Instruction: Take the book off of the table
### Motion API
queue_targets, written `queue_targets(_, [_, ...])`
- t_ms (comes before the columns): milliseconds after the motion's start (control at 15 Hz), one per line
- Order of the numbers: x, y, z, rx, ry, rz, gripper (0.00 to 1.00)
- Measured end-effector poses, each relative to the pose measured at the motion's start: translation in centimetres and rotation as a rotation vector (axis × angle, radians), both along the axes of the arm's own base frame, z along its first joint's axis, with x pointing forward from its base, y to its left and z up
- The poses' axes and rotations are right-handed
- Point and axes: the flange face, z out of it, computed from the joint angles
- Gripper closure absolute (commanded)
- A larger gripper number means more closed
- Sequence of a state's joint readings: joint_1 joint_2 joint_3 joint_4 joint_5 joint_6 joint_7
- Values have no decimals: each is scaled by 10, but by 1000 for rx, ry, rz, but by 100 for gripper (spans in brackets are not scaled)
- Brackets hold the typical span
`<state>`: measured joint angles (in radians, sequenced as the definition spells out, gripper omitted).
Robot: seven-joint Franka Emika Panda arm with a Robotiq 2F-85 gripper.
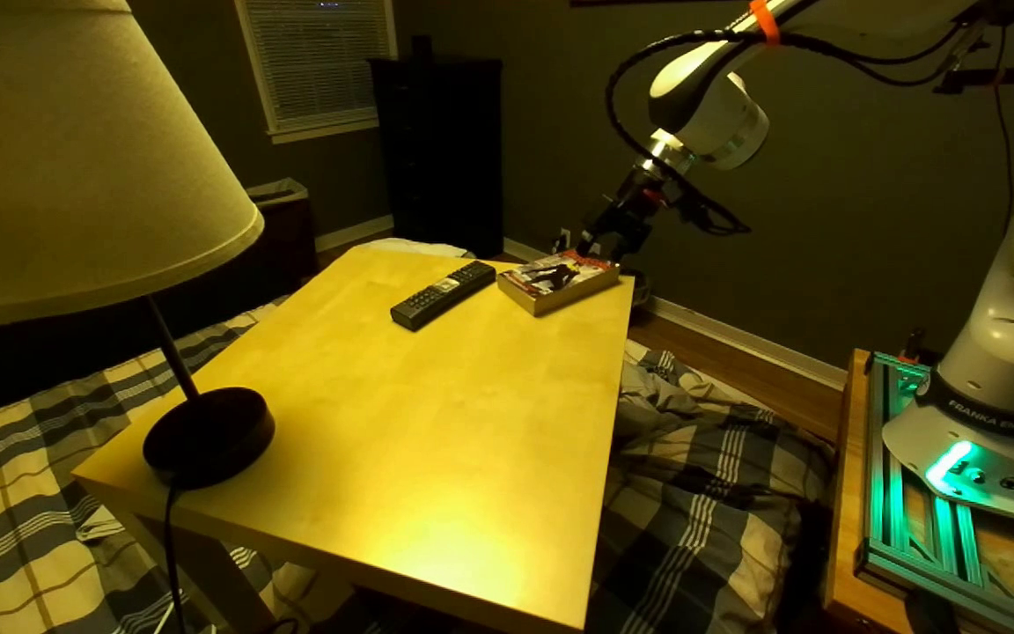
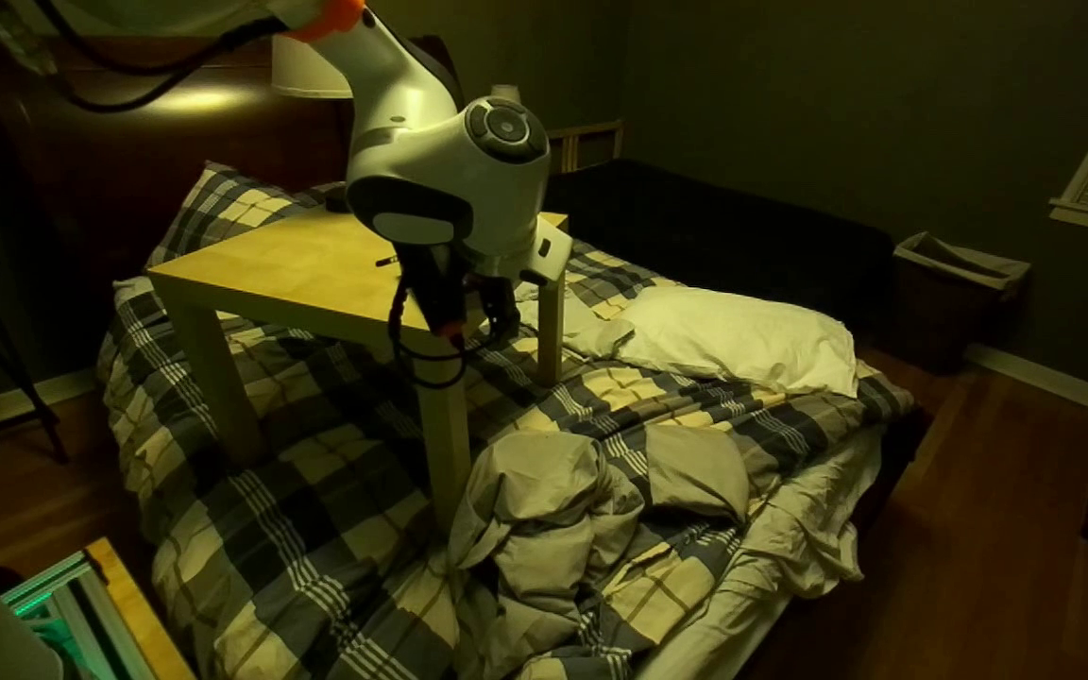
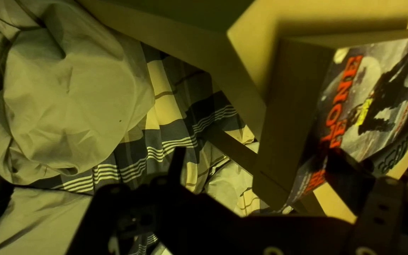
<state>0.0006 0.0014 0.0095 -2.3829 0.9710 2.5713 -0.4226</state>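
"Since the book lies flat at a corner of the table, just beside the remote, how will it handle?"

"Like a thick paperback, I'd judge: fairly light, firm as a block when squeezed, but with covers that may bend, pages that may fan and a face that could be slick."

"Where should the hold go?"

"Across its thickness, pinched top and bottom at the corner that seems to jut past the table's edge. That should press the pages together."

"And the gripper?"

"Its fingers stand wide apart at that end of the book, with no grip on it that I can see. In the wrist view one shows against the plaid bedding, and its partner overlaps the cover. Whether that one touches, I can't tell; both are nearly black."

"What else is hard to read?"

"The book runs off the right border of the wrist view, and its red lettering is partly covered, so I won't guess the title. In an exterior view I can't find the book at all; the arm seems to block it. The book's underside is hidden, which leaves the overhang a guess."
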Motion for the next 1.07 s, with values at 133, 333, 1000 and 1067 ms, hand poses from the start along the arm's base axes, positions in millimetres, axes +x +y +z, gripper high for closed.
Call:
queue_targets(133, [-1,1,5,39,-24,-5,0])
queue_targets(333, [-4,6,5,144,-58,3,0])
queue_targets(1000, [-9,6,-42,255,-150,-20,0])
queue_targets(1067, [-9,6,-45,265,-160,-31,0])
